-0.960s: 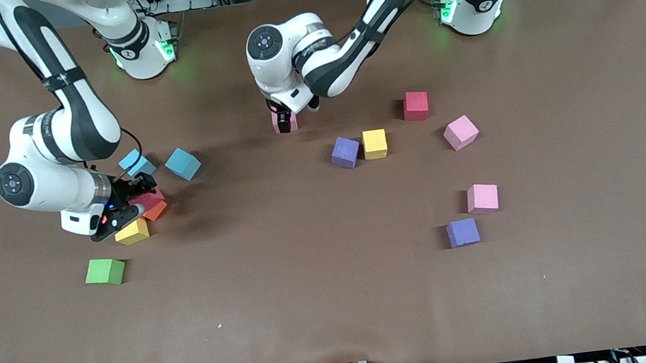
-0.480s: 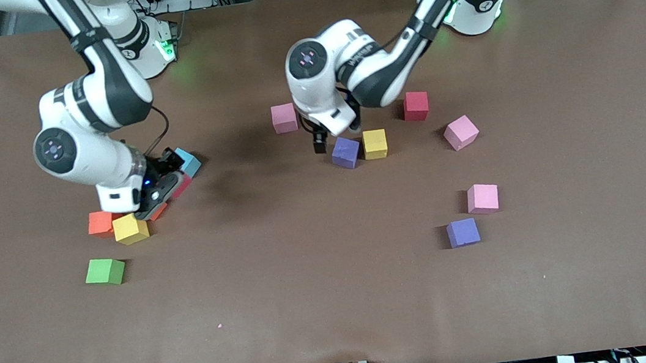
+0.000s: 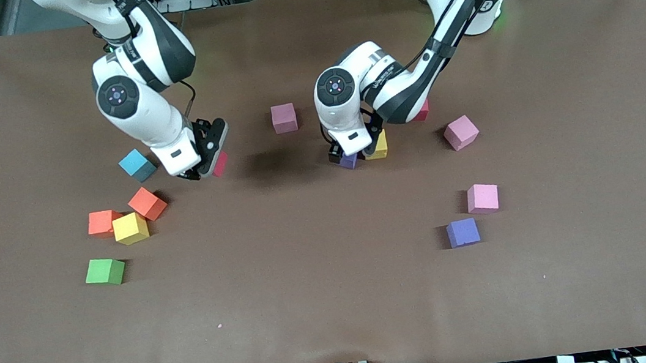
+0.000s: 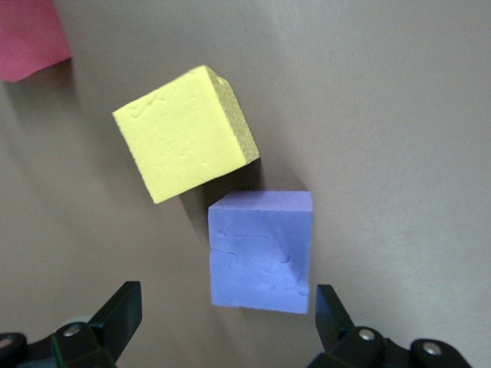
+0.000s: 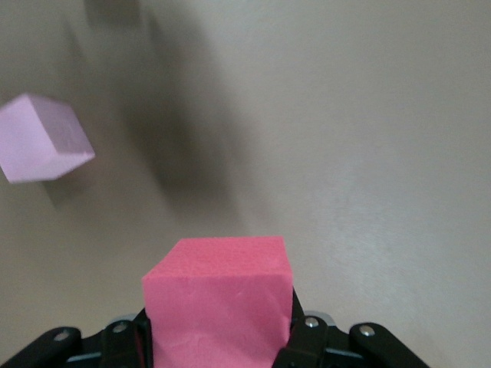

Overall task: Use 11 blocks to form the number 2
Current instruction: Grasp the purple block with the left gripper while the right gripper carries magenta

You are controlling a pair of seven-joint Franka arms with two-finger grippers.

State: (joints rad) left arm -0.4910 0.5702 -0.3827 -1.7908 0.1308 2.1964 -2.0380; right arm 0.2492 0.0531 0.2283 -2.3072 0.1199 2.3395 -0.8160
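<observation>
Blocks still scattered on worktop (image 3: 338, 303), no digit yet: our right end effector (image 5: 219, 337) clamps pink-red block (image 5: 219, 303) aloft, left end effector (image 4: 222, 322) wide open over purple block (image 4: 261, 249) w/ yellow block (image 4: 184, 130) close to its corner, so descent may nudge yellow.

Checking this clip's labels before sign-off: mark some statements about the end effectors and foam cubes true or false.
1. The right end effector holds a deep pink foam cube. True.
2. The left end effector is shut on a purple foam cube. False: it is open over the cube.
3. The yellow foam cube beside the purple one stands stacked on it. False: both rest on the table.
4. The green foam cube lies alone. True.
</observation>
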